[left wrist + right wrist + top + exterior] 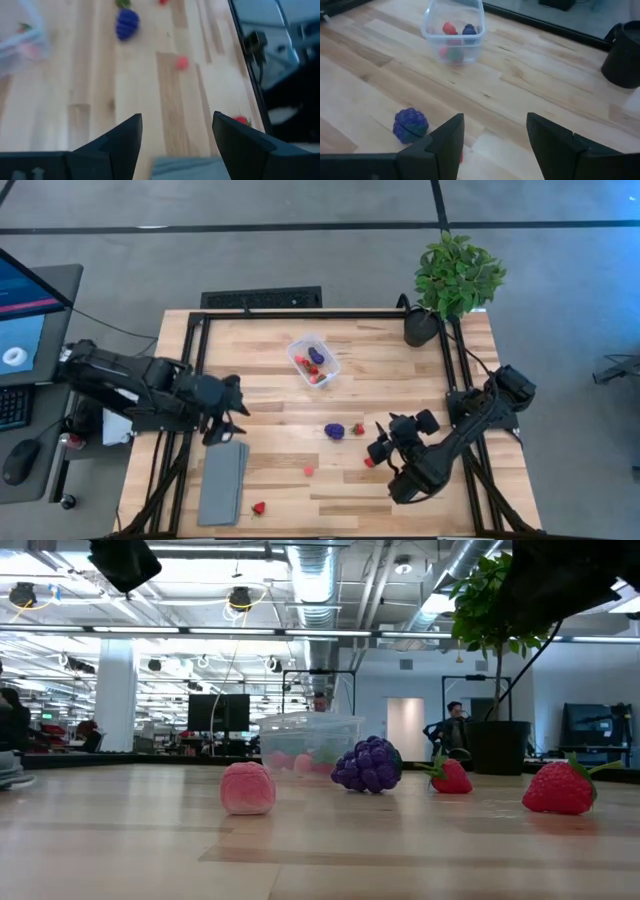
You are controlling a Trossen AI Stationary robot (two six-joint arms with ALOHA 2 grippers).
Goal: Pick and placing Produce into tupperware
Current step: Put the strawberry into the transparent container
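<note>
Strawberry (370, 462) loose beside right hand (385, 456), fingers apart, empty; off-centre close may flick it off tabletop (270, 360) edge. Left hand (228, 418) wide, moving.

The high camera is looking straight down on the whole table (400, 390). The low camera is sitting at tabletop level, facing across into the room. The 2 wrist cameras are looking forward over the boards from close above. All 4 views are sharing the grape cluster (334, 431) (367, 765) (127, 23) (410, 125).
</note>
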